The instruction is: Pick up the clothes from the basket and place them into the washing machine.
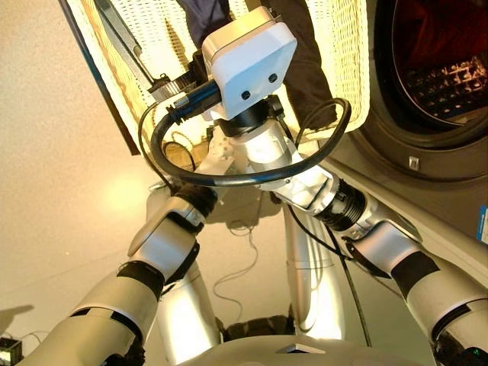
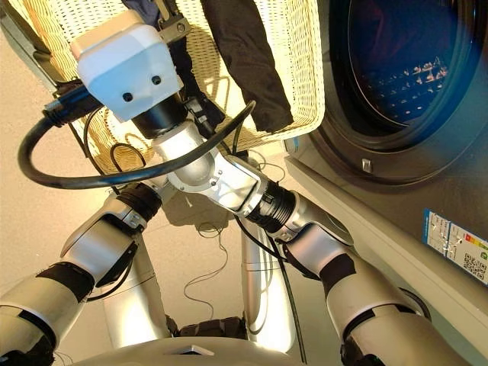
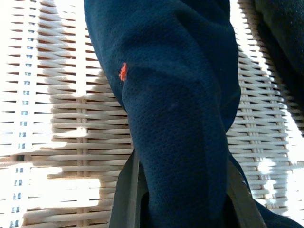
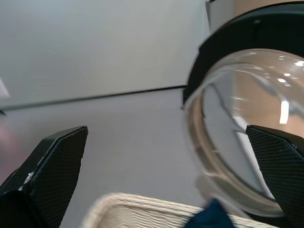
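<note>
Hiding most of the basket (image 2: 305,69), the robot's wrist camera box (image 2: 126,65) blocks the left gripper (image 3: 183,199). That one's clenched on the navy bundle (image 3: 175,95) inside the basket; right gripper (image 4: 171,156) is spread wide above it.

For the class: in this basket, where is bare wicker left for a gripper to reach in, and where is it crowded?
Bare wicker in the basket lies beside the navy bundle, and also between it and the black bundle. The centre is crowded: the left gripper straddles the navy bundle there.

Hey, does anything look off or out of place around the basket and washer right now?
One small oddity: the navy bundle between the left end effector's fingers shows a tiny orange fleck on its surface; whether it is a hole or lint is unclear. Otherwise the basket and washing machine look ordinary.
</note>
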`<state>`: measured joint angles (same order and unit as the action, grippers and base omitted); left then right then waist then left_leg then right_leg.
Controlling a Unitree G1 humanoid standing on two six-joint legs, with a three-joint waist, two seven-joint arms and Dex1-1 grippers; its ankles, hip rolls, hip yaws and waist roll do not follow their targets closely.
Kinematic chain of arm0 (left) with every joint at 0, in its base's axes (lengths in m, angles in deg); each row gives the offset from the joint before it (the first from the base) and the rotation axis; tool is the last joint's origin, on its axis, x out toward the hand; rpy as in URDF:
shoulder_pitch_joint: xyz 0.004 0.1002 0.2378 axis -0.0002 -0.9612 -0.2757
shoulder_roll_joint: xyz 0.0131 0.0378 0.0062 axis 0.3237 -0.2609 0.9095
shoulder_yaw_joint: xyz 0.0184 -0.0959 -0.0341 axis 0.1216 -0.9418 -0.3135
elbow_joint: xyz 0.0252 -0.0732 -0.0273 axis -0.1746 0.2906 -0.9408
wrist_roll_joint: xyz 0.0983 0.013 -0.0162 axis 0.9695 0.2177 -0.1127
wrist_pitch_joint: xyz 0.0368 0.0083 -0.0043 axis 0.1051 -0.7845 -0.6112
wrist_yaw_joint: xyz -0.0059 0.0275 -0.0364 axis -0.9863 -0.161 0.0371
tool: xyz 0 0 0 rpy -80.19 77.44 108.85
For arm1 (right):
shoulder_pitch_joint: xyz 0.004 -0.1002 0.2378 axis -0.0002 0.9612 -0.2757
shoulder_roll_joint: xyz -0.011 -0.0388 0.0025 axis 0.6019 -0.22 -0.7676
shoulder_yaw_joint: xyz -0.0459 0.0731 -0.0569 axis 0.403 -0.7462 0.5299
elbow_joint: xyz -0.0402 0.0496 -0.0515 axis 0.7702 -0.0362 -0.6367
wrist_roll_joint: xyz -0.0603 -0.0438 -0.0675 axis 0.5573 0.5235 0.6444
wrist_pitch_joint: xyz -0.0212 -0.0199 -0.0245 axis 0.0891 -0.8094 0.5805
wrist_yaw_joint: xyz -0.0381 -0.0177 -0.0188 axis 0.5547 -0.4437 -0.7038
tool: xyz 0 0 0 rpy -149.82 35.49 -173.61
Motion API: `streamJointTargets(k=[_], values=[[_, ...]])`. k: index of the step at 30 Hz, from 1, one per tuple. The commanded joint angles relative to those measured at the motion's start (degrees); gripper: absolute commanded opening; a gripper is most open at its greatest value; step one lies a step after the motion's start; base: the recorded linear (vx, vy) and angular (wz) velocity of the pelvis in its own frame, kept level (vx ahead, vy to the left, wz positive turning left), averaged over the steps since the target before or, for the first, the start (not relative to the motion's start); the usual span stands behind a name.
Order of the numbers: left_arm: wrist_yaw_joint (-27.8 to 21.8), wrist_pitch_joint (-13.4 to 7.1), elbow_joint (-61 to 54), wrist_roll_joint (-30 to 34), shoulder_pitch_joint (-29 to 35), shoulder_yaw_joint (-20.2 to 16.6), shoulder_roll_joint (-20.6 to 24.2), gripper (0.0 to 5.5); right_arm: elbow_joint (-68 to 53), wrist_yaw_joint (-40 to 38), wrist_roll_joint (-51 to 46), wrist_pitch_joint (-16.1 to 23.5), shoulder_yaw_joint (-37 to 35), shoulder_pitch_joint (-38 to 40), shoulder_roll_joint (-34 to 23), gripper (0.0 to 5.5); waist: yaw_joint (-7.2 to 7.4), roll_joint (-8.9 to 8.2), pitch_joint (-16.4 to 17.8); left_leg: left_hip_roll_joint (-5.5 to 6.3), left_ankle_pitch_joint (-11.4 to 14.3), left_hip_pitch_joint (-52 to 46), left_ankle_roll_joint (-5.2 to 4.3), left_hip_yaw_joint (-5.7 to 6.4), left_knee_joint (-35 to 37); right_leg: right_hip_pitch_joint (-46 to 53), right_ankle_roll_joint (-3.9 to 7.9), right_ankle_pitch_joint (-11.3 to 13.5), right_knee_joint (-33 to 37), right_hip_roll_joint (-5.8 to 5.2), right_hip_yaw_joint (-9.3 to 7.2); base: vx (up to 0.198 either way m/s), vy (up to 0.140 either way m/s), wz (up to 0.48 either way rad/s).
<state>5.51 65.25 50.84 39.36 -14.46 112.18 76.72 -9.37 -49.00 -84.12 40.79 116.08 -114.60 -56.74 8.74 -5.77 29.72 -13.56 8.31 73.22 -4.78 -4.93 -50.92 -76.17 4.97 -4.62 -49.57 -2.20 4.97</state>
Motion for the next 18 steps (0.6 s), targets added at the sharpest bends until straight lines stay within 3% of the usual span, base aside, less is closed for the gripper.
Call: streamJointTargets(k=[1, 7, 8, 9, 10, 11, 12, 13, 14, 15, 16, 17, 18], values=[[0.42, 2.89, 4.19, 2.25, -0.89, 0.72, 0.07, 0.0, -3.48, -2.4, 3.89, 1.44, -3.9, 0.64, -0.27, 5.5, 1.83, 0.24, 0.07, -0.23, 1.63, -5.2, -1.75, -1.58, 2.55, 1.79, 1.61, -1.92, 1.99, -0.46, -1.92, 0.0, 0.0, 0.0], [1.59, 1.56, -5.0, 8.22, -6.53, 0.85, 2.12, 0.0, -3.46, -3.08, 4.35, 1.1, -8.14, 6.66, -7.16, 5.5, 1.53, 0.22, 0.07, 0.26, -0.16, -12.67, -1.97, -2.9, 9.69, 8.74, 1.98, -0.08, 7.92, -1.73, -1.2, 0.0, 0.0, 0.0], [1.57, 1.19, -9.45, 11.47, -8.62, 1.61, 4.14, 0.0, -4.46, -2.48, 3.89, 1.37, -9.92, 9.01, -9.47, 5.5, 1.48, 0.3, 0.07, 0.85, -2.95, -14.47, -1.71, -3.74, 13.09, 10.51, 2.25, 2.89, 11.47, -2.49, -1.06, 0.0, 0.0, 0.0], [1.55, 1.16, -11.48, 12.97, -9.69, 1.87, 4.9, 0.0, -4.97, -2.11, 3.62, 1.45, -10.7, 10.32, -10.4, 5.5, 1.4, 0.3, 0.07, 1.2, -3.34, -16.11, -1.8, -4.11, 14.41, 12.02, 2.49, 3.24, 12.74, -2.55, -0.89, 0.06, 0.037, 0.047], [1.55, 1.21, -11.5, 12.97, -10.27, 1.98, 4.78, 0.0, -4.96, -2.09, 3.59, 1.42, -10.6, 10.87, -10.28, 5.5, 1.21, 0.38, 0.07, 1.07, -1.28, -17.56, -2.23, -3.88, 13.85, 13.3, 2.63, 1.12, 11.8, -2.52, -1.11, 0.069, 0.04, 0.023], [1.66, 1.02, -15.69, 16.05, -12.07, 2.17, 6.5, 0.0, -6.65, -1.24, 2.45, 1.9, -12.58, 13.55, -12.58, 5.5, 1.24, 0.07, 0.07, 1.91, -4.29, -19.4, -1.94, -4.69, 17.25, 15.48, 2.84, 4.35, 15.82, -2.89, -1.02, 0.051, 0.027, 0.008], [1.69, 1.05, -15.77, 16.08, -12.19, 2.21, 6.5, 0.0, -6.72, -1.21, 2.44, 1.87, -12.61, 13.67, -12.58, 5.5, 1.2, 0.0, 0.07, 1.95, -4.37, -19.64, -1.94, -4.77, 17.48, 15.66, 2.85, 4.41, 15.98, -2.91, -0.98, 0.0, 0.0, 0.0], [1.8, 1.05, -18.67, 18.95, -13.1, 2.96, 8.19, 0.0, -7.23, -0.67, 1.35, 2.22, -13.34, 15.5, -13.6, 5.5, 1.01, -0.05, 0.07, 2.35, -4.9, -21.47, -1.97, -4.95, 19.31, 17.49, 3.07, 4.84, 17.67, -3.03, -1.08, 0.083, 0.033, 0.036], [2.28, 1.61, -22.99, 26.15, -13.87, 5.01, 11.73, 0.0, -8.69, 0.58, -0.54, 3.24, -14.34, 17.89, -15.36, 5.5, 0.89, -0.2, 0.07, 2.94, -5.51, -25.01, -1.92, -5.23, 22.24, 20.87, 3.37, 5.62, 20.43, -3.21, -1.43, 0.084, 0.033, 0.087], [2.31, 1.66, -23.08, 26.19, -13.99, 5.06, 11.73, 0.0, -8.75, 0.62, -0.56, 3.22, -14.38, 18.02, -15.35, 5.5, 0.82, -0.29, 0.07, 2.98, -5.6, -25.29, -1.92, -5.32, 22.49, 21.06, 3.38, 5.67, 20.58, -3.23, -1.37, 0.109, 0.024, 0.139], [2.04, 1.88, -28.89, 31.96, -15.1, 7.17, 14.77, 0.0, -9.91, 1.68, -3.56, 4.19, -15.38, 20.1, -16.81, 5.5, 0.42, -0.27, 0.07, 3.45, -6.17, -28.12, -1.84, -5.62, 24.58, 24.27, 3.72, 6.31, 22.68, -3.63, -1.71, 0.056, 0.002, 0.134], [2.03, 1.96, -29.02, 31.98, -15.23, 7.18, 14.81, 0.0, -9.96, 1.72, -3.58, 4.17, -15.41, 20.21, -16.79, 5.5, 0.38, -0.34, 0.07, 3.47, -6.23, -28.33, -1.85, -5.68, 24.74, 24.43, 3.72, 6.35, 22.8, -3.63, -1.69, 0.116, 0.007, 0.116], [0.64, 1.12, -35.64, 34.95, -17.34, 8.01, 18.03, 0.0, -11.69, 3.39, -5.82, 4.26, -15.92, 22.37, -18.45, 5.5, -0.09, -0.19, 0.07, 4.07, -6.99, -31.82, -1.68, -5.86, 27.51, 28.18, 3.95, 6.96, 25.31, -4.03, -2.42, 0.067, 0.004, 0.031]])
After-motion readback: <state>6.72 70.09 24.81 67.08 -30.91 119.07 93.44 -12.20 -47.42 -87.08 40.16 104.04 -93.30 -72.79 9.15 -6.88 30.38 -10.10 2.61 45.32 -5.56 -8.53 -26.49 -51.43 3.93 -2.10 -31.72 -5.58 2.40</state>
